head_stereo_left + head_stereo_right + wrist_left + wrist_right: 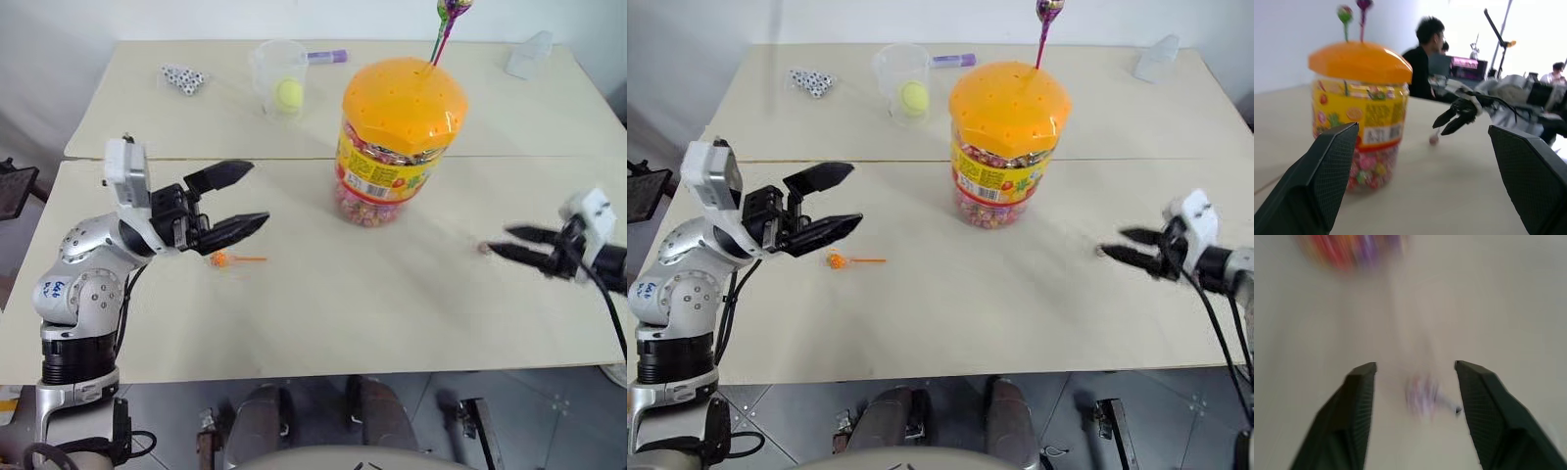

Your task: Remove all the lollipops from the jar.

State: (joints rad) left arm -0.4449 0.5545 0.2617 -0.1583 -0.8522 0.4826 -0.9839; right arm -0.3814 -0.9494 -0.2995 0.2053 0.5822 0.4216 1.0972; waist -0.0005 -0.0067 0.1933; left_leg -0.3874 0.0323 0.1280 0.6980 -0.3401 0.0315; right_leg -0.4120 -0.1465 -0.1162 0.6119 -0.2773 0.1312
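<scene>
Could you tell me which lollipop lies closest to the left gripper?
The orange lollipop, lying on the table just below the left gripper; the pink one lies by the right gripper.

Orange lollipop (219,259) and pink one (1421,395) lie on the table; two others stand in the orange-lidded jar (397,137).

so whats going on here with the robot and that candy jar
A two-armed robot is pulling lollipops out of the jar. An orange lollipop already lies on the table near the open left gripper. A pink lollipop lies on the table between the spread fingers of the right gripper, seemingly just let go. Two more lollipops stand in the jar's orange lid.
</scene>
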